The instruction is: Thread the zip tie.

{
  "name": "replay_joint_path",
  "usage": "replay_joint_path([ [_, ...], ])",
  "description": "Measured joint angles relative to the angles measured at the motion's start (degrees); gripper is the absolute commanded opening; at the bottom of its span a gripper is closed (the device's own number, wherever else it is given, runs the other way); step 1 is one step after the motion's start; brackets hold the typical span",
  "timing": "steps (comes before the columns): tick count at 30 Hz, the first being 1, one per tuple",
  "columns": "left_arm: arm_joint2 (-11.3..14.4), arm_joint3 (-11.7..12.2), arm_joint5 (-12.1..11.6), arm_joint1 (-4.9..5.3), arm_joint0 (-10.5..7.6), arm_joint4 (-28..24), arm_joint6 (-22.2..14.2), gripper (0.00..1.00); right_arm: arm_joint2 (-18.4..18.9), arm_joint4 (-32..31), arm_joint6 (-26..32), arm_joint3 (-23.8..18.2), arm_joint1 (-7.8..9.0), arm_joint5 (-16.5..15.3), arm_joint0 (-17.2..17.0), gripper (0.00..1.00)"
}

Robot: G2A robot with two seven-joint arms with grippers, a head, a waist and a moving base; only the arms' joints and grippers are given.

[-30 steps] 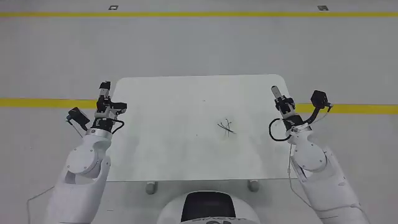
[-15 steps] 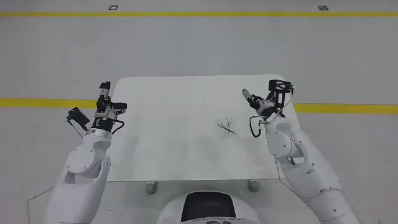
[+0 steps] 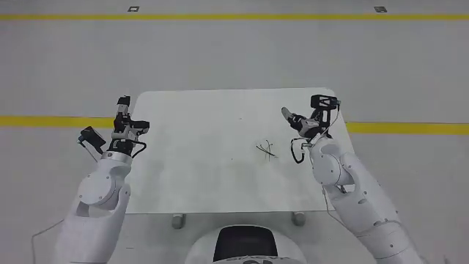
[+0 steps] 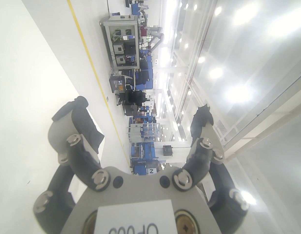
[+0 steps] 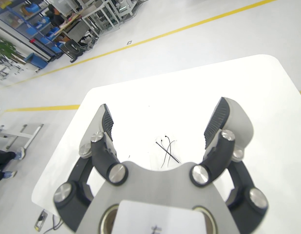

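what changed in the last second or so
The right gripper swung in from over the right edge of the table to further in over it, nearer the zip ties, open and holding nothing. Most of that move came early; since then it only crept on. The left gripper stayed open at the left edge, and the zip ties lie untouched.

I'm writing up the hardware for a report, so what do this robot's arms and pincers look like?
The left arm and right arm are glossy white rounded shells. The left pincer and right pincer each have two fingers on a grey metal plate with silver screws and a white label. The right one's pads are black and ribbed. A black cable loops by its wrist.
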Motion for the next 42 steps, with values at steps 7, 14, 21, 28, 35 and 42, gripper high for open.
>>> replay_joint_path([
  [7,0.0,0.0,0.0,0.00,0.00,0.0,0.0,1.00,-6.4,-11.0,19.1,5.3,-0.85,0.9,10.2,1.00],
  [14,0.0,0.0,0.0,0.00,0.00,0.0,0.0,1.00,-10.5,-10.7,31.7,10.3,-1.95,-0.3,16.2,1.00],
  [21,0.0,0.0,0.0,0.00,0.00,0.0,0.0,1.00,-10.5,-10.7,31.6,10.3,-1.94,-0.2,16.2,1.00],
  [28,0.0,0.0,0.0,0.00,0.00,0.0,0.0,1.00,-13.3,-12.9,35.1,17.1,-3.55,2.3,19.1,1.00],
  [35,0.0,0.0,0.0,0.00,0.00,0.0,0.0,1.00,-18.4,-8.4,42.3,28.8,-7.68,2.2,25.7,1.00],
  [42,0.0,0.0,0.0,0.00,0.00,0.0,0.0,1.00,-18.5,-8.4,42.2,29.0,-7.71,2.2,25.8,1.00],
])
